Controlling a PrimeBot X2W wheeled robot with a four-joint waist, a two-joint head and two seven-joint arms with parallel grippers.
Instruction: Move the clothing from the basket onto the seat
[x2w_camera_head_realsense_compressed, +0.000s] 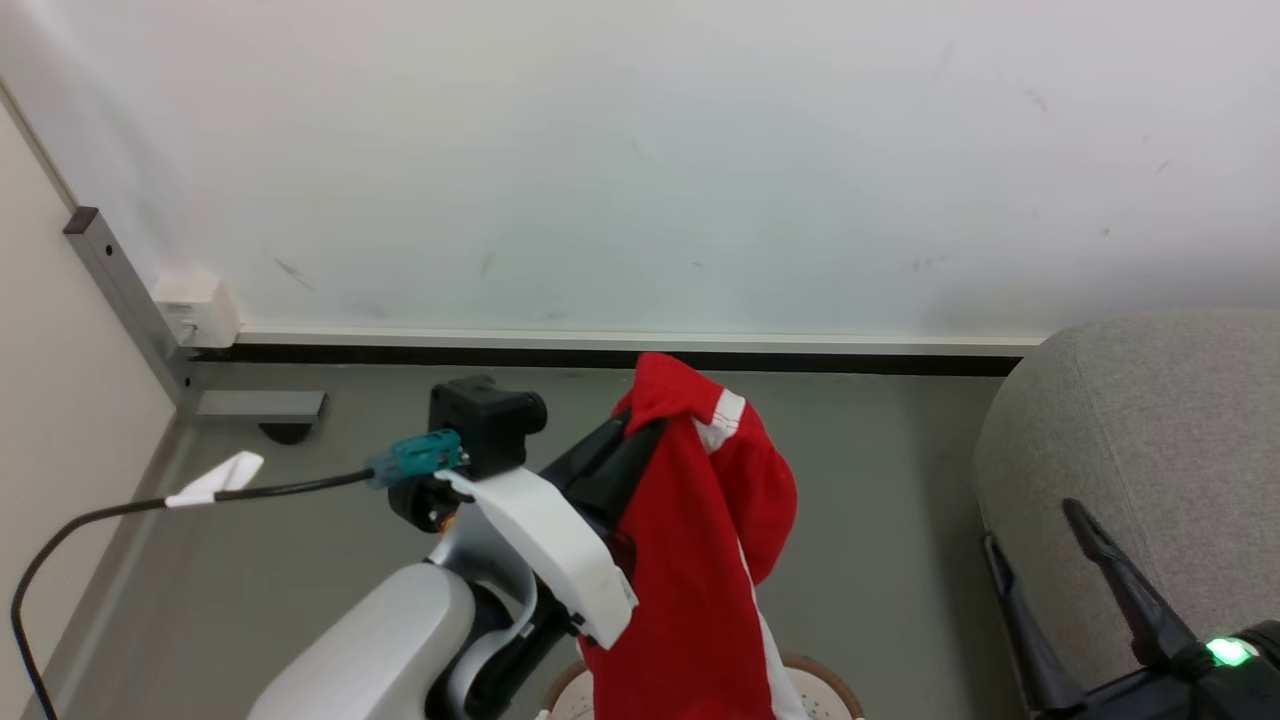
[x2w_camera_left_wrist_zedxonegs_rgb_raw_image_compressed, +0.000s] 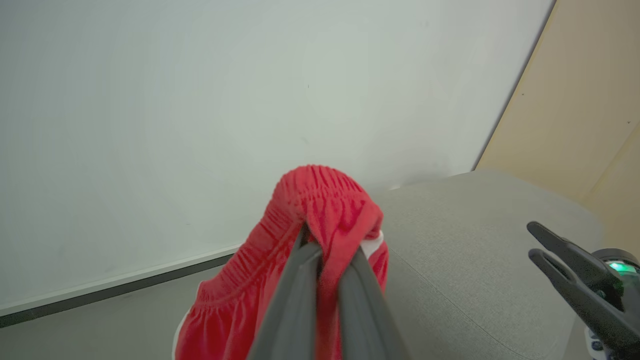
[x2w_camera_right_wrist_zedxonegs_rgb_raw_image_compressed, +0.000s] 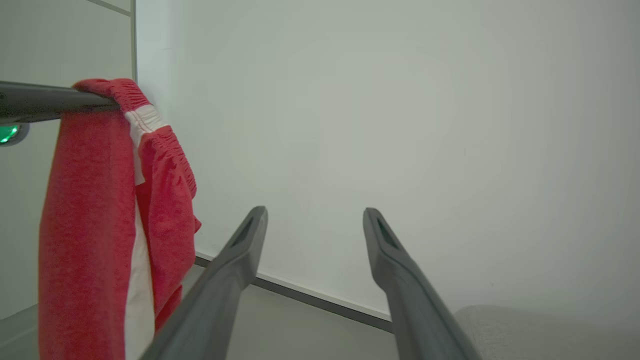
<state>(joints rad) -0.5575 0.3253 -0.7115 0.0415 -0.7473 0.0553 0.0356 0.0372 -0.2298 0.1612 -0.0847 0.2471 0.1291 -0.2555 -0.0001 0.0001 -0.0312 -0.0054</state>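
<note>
1. The left gripper (x2w_camera_head_realsense_compressed: 640, 425) is clenched on the clothing (x2w_camera_head_realsense_compressed: 690, 540). In the left wrist view its two dark fingers (x2w_camera_left_wrist_zedxonegs_rgb_raw_image_compressed: 295, 280) meet on a bunched fold of the gathered red waistband.
2. In the head view the clothing hangs from that grip just below the centre and runs down toward 6 o'clock, red with a white stripe along one edge.
3. The garment is lifted above the floor (x2w_camera_head_realsense_compressed: 880, 480). Its lower end is cut off by the bottom edge of the head view, so I cannot tell whether it touches the basket (x2w_camera_head_realsense_compressed: 835, 678).
4. The basket shows at 6 o'clock in the head view, directly under the clothing, as an arc of tan-brown rim with pale perforated plastic inside.
5. The seat (x2w_camera_head_realsense_compressed: 1150, 430) fills the 3 to 4 o'clock part of the head view, light grey and rounded, apart from the clothing.
6. In the left wrist view the seat (x2w_camera_left_wrist_zedxonegs_rgb_raw_image_compressed: 475, 260) lies toward 4 o'clock, behind and beside the clothing (x2w_camera_left_wrist_zedxonegs_rgb_raw_image_compressed: 320, 200).
7. The right gripper (x2w_camera_head_realsense_compressed: 1030, 522) is released and holds nothing. It sits at 4 to 5 o'clock in the head view, in front of the seat's edge.
8. In the right wrist view its fingers (x2w_camera_right_wrist_zedxonegs_rgb_raw_image_compressed: 235, 265) stand well apart toward the white wall (x2w_camera_right_wrist_zedxonegs_rgb_raw_image_compressed: 400, 125), with the clothing (x2w_camera_right_wrist_zedxonegs_rgb_raw_image_compressed: 85, 225) hanging at 9 o'clock from the left gripper (x2w_camera_right_wrist_zedxonegs_rgb_raw_image_compressed: 117, 102).
9. A black cable (x2w_camera_head_realsense_compressed: 100, 515) runs out toward 8 o'clock from the left wrist.
</note>
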